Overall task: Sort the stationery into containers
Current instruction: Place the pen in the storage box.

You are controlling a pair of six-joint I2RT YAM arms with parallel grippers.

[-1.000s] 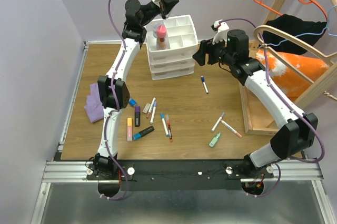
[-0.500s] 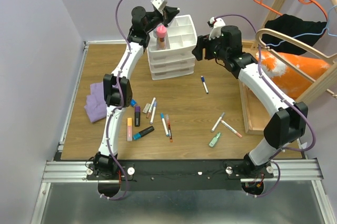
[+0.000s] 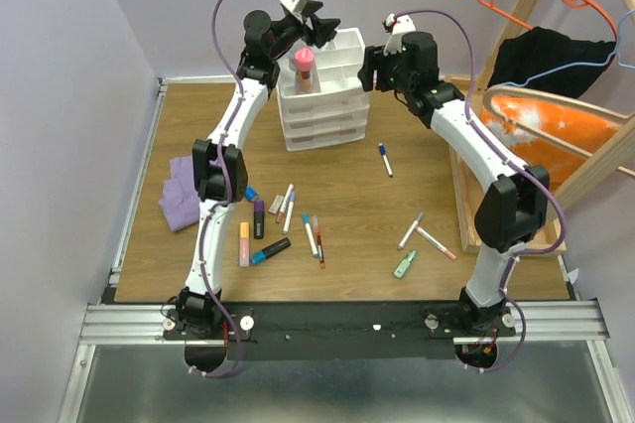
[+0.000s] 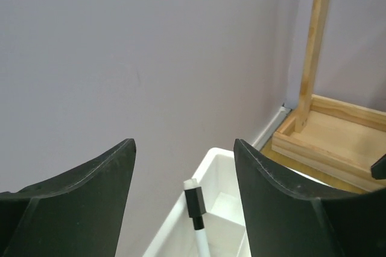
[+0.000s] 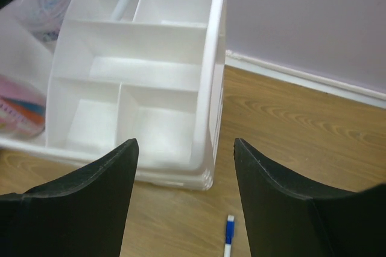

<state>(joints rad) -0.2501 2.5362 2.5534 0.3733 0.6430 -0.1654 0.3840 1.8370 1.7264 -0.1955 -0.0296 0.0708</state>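
Since a slim white pen with a black cap leans in the rear compartment of the organiser, this drop looks complete. Above it the left end effector gapes wide and empty. So does the right end effector, beside the organiser's right side. The next move calls for closing the right end effector, still well above the worktop.

Wood tbl w/ pens, organiser, cloth

This is a robot lab test cell, with two arms bolted to an aluminium rail beside a wooden worktop between plain lilac walls.
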